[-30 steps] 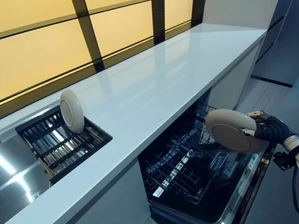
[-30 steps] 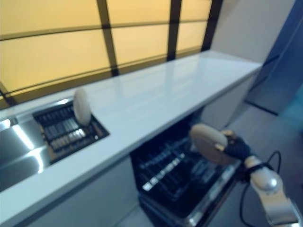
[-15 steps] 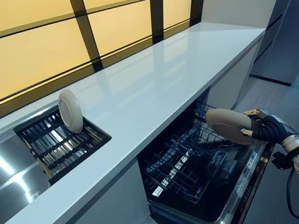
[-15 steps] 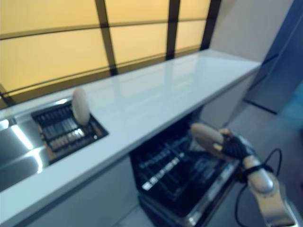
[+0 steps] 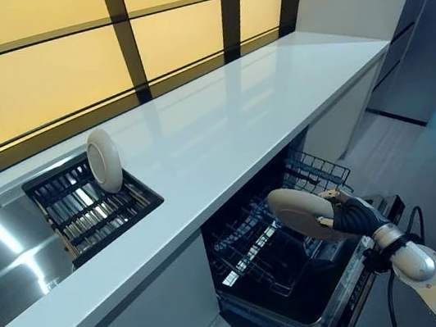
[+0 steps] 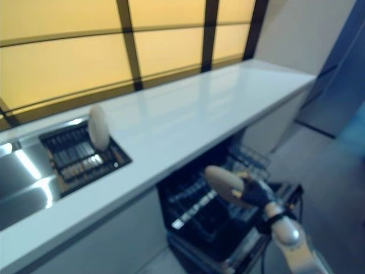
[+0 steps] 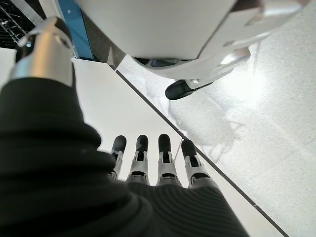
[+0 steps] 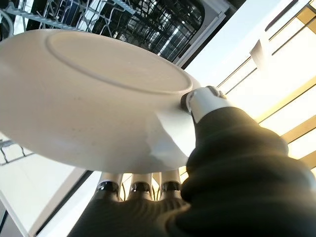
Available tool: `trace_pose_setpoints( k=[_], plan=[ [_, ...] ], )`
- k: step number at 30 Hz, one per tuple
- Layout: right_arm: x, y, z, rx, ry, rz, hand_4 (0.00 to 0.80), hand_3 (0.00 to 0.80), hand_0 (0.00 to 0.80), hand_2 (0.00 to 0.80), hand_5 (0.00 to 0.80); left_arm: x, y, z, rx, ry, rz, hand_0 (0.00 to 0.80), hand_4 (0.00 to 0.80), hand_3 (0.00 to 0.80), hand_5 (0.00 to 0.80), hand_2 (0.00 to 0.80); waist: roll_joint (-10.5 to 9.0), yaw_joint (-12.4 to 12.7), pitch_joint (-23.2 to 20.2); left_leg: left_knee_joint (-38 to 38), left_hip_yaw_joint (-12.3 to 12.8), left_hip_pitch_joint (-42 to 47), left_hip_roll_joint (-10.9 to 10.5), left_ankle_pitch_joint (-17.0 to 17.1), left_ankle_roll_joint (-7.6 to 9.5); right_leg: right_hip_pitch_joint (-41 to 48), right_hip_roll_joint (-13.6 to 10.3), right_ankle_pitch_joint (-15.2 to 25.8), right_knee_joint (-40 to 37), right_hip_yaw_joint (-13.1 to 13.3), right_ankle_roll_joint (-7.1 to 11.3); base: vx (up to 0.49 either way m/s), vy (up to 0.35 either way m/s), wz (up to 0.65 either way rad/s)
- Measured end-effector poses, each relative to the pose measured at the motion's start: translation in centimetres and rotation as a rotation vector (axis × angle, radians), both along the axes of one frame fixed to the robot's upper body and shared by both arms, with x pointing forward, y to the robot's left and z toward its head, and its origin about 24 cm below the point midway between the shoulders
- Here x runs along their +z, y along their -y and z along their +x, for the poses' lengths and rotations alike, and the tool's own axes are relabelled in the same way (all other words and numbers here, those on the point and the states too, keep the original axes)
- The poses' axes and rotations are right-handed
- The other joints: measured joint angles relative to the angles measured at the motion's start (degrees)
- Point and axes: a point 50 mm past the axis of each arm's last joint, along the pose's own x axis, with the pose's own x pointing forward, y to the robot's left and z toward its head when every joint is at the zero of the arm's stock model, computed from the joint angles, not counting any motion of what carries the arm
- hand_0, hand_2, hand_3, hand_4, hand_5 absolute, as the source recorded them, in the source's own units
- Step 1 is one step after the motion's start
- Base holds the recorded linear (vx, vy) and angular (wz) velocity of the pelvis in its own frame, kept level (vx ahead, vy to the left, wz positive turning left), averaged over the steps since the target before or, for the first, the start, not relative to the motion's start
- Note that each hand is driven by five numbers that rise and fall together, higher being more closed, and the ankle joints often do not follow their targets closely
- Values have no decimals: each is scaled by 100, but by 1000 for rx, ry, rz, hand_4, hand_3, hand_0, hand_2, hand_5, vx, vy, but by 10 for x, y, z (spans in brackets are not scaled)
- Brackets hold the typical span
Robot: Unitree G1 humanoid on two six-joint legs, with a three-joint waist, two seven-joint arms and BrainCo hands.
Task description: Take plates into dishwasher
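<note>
My right hand (image 5: 349,218) is shut on a cream plate (image 5: 299,214), pinching its rim between thumb (image 8: 202,101) and fingers (image 8: 140,186). It holds the plate (image 8: 89,94) steeply tilted above the pulled-out dishwasher rack (image 5: 256,244), just in front of the counter edge. A second cream plate (image 5: 104,161) stands upright in the dark drying rack (image 5: 92,204) set in the counter at the left. My left hand (image 7: 158,163) shows only in its wrist view, fingers straight and holding nothing, hanging over the floor.
The white counter (image 5: 228,124) runs along the window. A steel sink (image 5: 0,256) lies left of the drying rack. The dishwasher door (image 5: 352,275) is folded down below the rack. A dark blue cabinet (image 5: 426,39) stands at the far right.
My right hand has carried the plate leftward and lower, from beside the dishwasher door to above the rack, its tilt barely changed.
</note>
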Motion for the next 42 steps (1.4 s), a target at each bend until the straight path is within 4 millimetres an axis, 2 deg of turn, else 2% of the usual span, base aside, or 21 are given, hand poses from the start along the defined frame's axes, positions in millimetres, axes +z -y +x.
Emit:
trace_pose_setpoints(
  k=[4,16,22,29,37,42],
  plan=[
    [-1,-1,0,19,-24,35,800,800,800,800,800,0,0,0,1,-6,1,0,0,0,0,0,44,-2,29,0,-1,18,0,0,0,9,0,-1,1,-1,2,0,0,0],
    [-25,-28,-4,95,-166,145,800,800,800,800,800,0,5,4,-33,3,-2,0,0,0,0,0,59,1,30,-1,-19,53,-6,2,3,58,-1,-2,13,-15,3,0,0,0],
    [-27,-32,-4,83,-162,183,800,800,800,800,800,0,7,4,-35,0,-5,0,0,0,0,0,83,8,20,2,-87,54,-26,9,12,102,-1,-7,13,-76,9,9,0,5],
    [-37,-43,-7,106,-214,187,800,800,800,800,800,-1,9,3,-32,-9,-11,0,0,0,0,0,197,25,-46,-3,-130,40,-40,13,18,115,-3,-13,15,-135,12,6,1,3],
    [-40,-49,-8,123,-229,185,800,800,800,800,800,-2,15,4,-54,-10,-22,0,0,0,0,0,223,164,-68,0,-153,37,-45,19,24,131,1,-13,15,-154,13,0,0,1],
    [-41,-51,-7,121,-234,182,800,800,800,800,800,-2,15,4,-54,-13,-22,0,0,0,0,0,221,168,-70,4,-229,-4,-56,31,39,139,15,-14,15,-165,12,4,1,7]
  ],
)
